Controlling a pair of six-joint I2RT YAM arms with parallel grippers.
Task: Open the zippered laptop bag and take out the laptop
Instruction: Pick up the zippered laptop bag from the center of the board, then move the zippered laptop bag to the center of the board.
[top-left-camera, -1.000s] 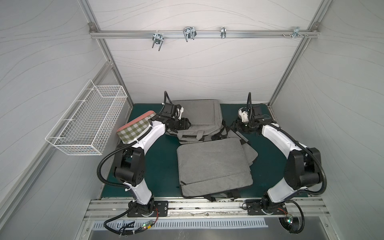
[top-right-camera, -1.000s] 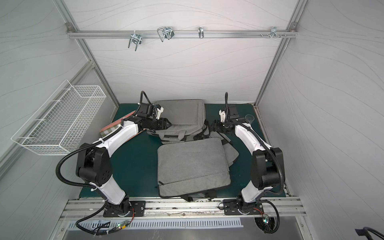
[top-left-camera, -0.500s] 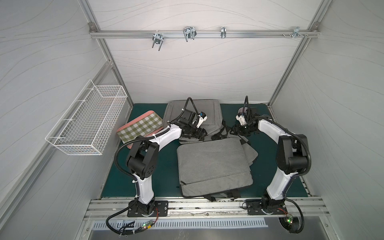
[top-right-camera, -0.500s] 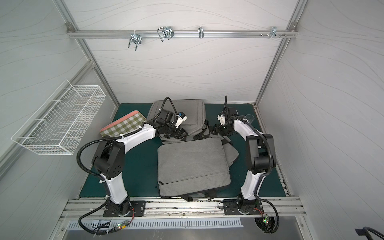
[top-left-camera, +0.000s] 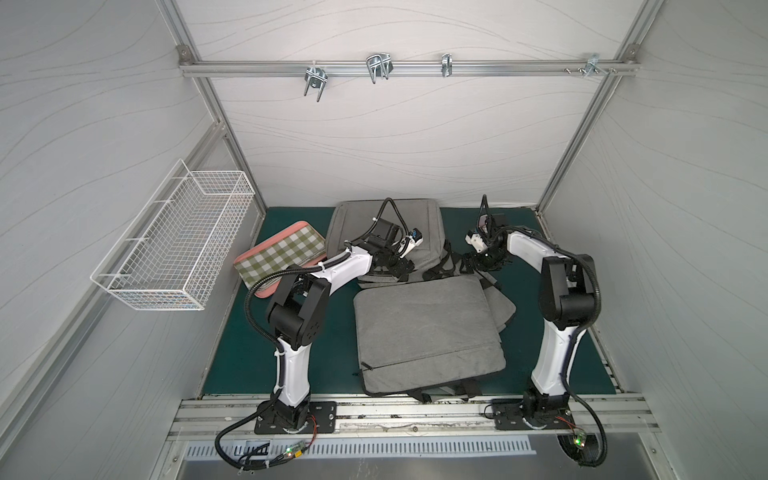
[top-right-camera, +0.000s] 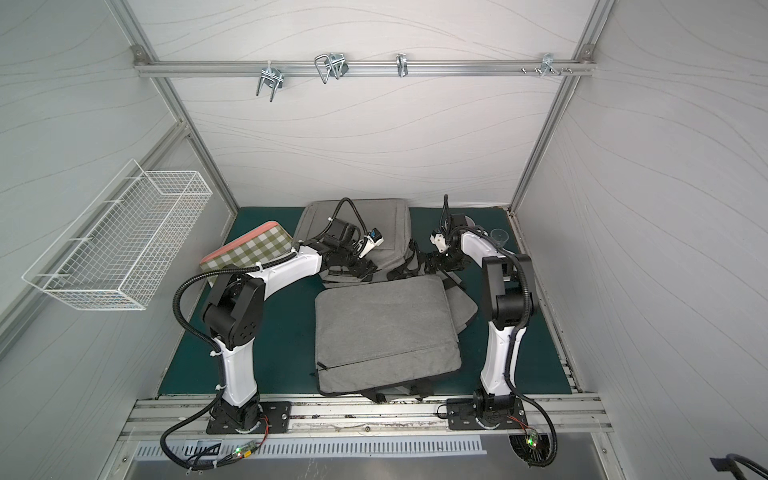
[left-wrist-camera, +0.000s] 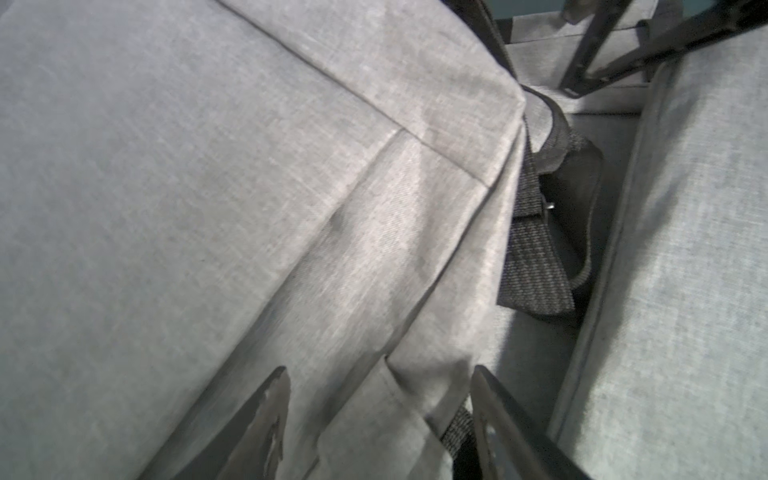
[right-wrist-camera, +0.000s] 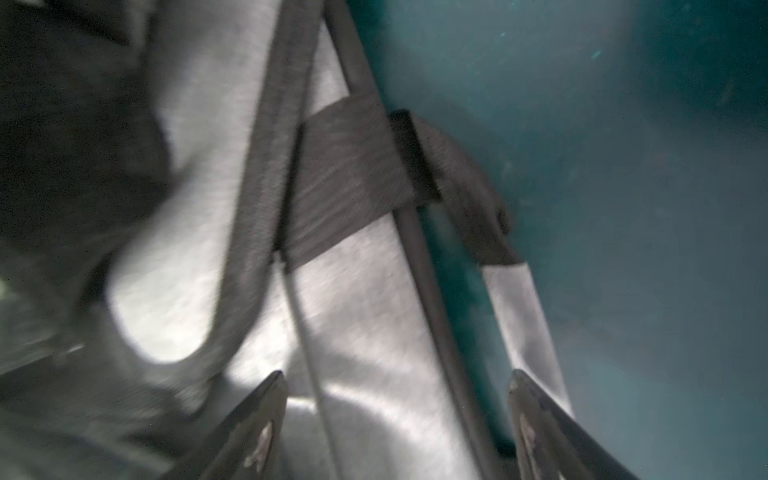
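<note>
- top views: in both top views two grey bags lie on the green bench (top-left-camera: 249, 353) (top-right-camera: 199, 353). the far laptop bag (top-left-camera: 430, 224) (top-right-camera: 395, 224) lies flat at the middle of the far edge. the near laptop bag (top-left-camera: 424, 328) (top-right-camera: 382, 328) fills the middle and reaches the near edge, with a zipper line across its near part.
- the left fingers (top-left-camera: 399, 266) (top-right-camera: 360, 266) are down on the near edge of the far laptop bag. the right fingers (top-left-camera: 478, 262) (top-right-camera: 437, 262) are at that bag's near right corner, among loose black straps (top-left-camera: 440, 266) (top-right-camera: 401, 266).
- a checked tray (top-left-camera: 282, 253) (top-right-camera: 249, 249) lies tilted near the far left corner, and a wire basket (top-left-camera: 178, 241) (top-right-camera: 124, 237) hangs on the left wall. in a top view a clear cup (top-right-camera: 498, 237) stands by the far right corner.
- left wrist: the left fingers (left-wrist-camera: 266, 419) are spread apart, released, with a fold of the far laptop bag (left-wrist-camera: 208, 187) lying between them. they are not clamped on it. a black webbing strap (left-wrist-camera: 536, 266) hangs at the bag's edge.
- right wrist: the picture is blurred. the right fingers (right-wrist-camera: 262, 432) are spread wide, released, straddling the edge of the far laptop bag (right-wrist-camera: 365, 332). a black strap (right-wrist-camera: 353, 174) crosses that edge, and the green bench (right-wrist-camera: 623, 208) lies beside it.
</note>
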